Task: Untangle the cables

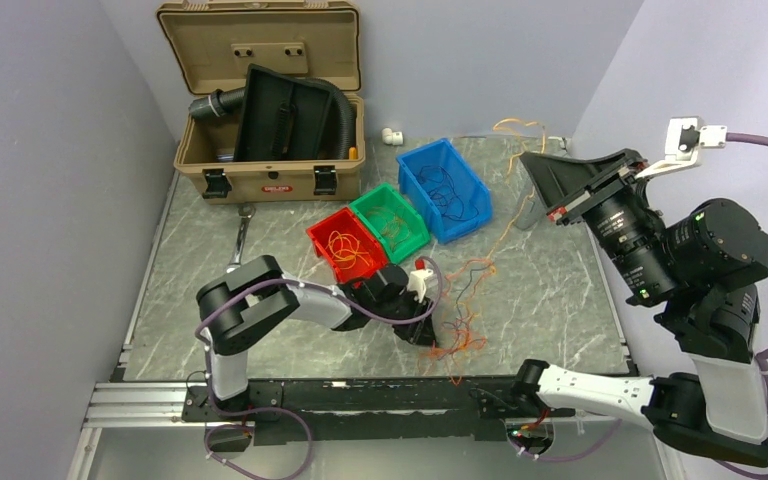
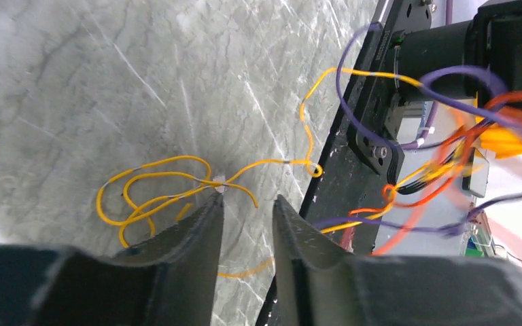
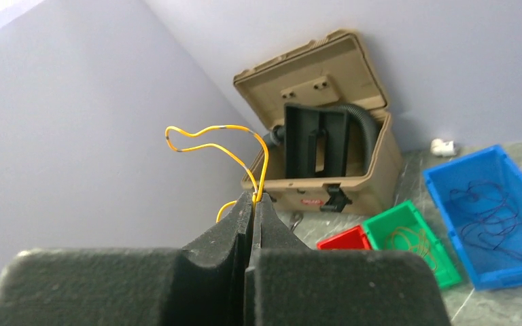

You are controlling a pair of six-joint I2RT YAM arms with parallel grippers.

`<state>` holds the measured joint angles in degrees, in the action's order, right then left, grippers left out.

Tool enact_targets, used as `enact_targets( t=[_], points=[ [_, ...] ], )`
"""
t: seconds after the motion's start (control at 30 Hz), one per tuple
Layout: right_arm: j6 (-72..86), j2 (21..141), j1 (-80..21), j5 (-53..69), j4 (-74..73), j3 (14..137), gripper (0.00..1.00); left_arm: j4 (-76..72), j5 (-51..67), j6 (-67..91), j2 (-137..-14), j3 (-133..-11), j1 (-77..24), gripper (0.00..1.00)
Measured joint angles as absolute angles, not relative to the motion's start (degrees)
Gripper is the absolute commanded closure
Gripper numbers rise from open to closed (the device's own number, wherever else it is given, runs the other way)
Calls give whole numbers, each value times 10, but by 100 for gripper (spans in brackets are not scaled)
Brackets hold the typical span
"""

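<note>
Overhead, cables (image 1: 468,330) heaped just past the left gripper (image 1: 432,335) tips. Left wrist: jaws narrowly apart, empty, yellow loops (image 2: 177,159) touching one tip. Right wrist: right gripper (image 3: 253,202) pinched shut on one yellow strand (image 3: 263,176). Looks feather-light, limp, snag-prone; best taken near a free end.

Left arm (image 1: 260,305): we're holding it low, elbow folded, forearm stretched out to the right, wrist tilted down. Left gripper (image 2: 248,200): we're keeping nothing in it, fingers (image 2: 200,231) apart with a clear gap. Right arm (image 1: 720,260): we're holding it raised high, forearm angled back and to the left. Right gripper (image 3: 253,198): we're pinching a yellow cable (image 3: 262,175) at the tips, fingers pressed together.
</note>
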<state>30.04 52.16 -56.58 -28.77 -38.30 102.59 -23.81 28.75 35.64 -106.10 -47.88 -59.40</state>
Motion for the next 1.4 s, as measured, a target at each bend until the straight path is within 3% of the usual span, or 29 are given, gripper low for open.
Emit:
enact_targets(
  t=[0.2,0.43,0.67,0.8,1.03,1.4],
  points=[
    [259,535,-566,-333,-338,1039,100,-253,283,367,-1062,-470,-603,65],
    [244,535,-566,-359,-312,1006,100,-140,225,324,-945,-460,-603,33],
    [250,514,-566,-372,-329,911,100,26,133,248,-745,-494,-595,25],
    [253,494,-566,-361,-345,854,100,84,117,213,-675,-529,-571,14],
    [289,472,-566,-326,-365,790,100,64,141,185,-625,-544,-546,12],
    [336,473,-566,-275,-362,787,100,-48,213,167,-729,-602,-546,17]
  ],
)
